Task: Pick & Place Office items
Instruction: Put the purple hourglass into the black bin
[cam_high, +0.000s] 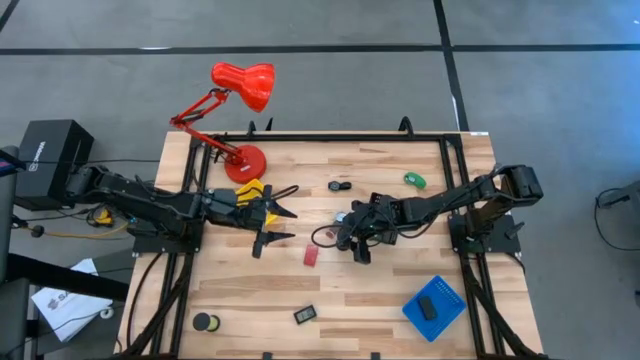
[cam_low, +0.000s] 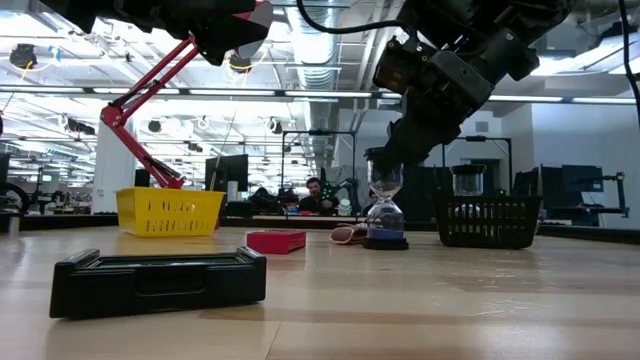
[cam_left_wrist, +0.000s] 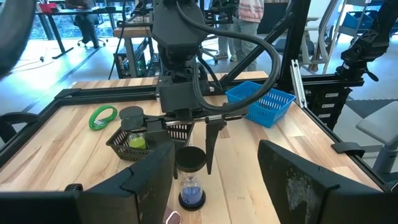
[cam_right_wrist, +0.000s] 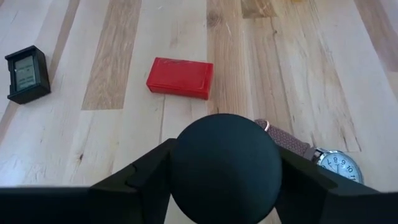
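Two grippers meet near the table's middle. Nearest the low camera a black block lies flat on the wooden table, close to the front edge; farther back sit a red block and a small hourglass standing upright with blue sand at its base, a wristwatch just beside it; behind them a yellow tray and a black basket stand toward the far side.

From above, the right gripper hangs over the hourglass with the red block near it; its wrist view shows the fingers spread on either side of the hourglass's round black top, apparently closing on it, though I cannot tell whether they touch; the watch lies just beside and the small black clock well apart.

The left gripper is held just off the yellow tray, its fingers spread wide and holding nothing; a black disc and a blue tray lie near the front, a green piece and a red lamp toward the back.
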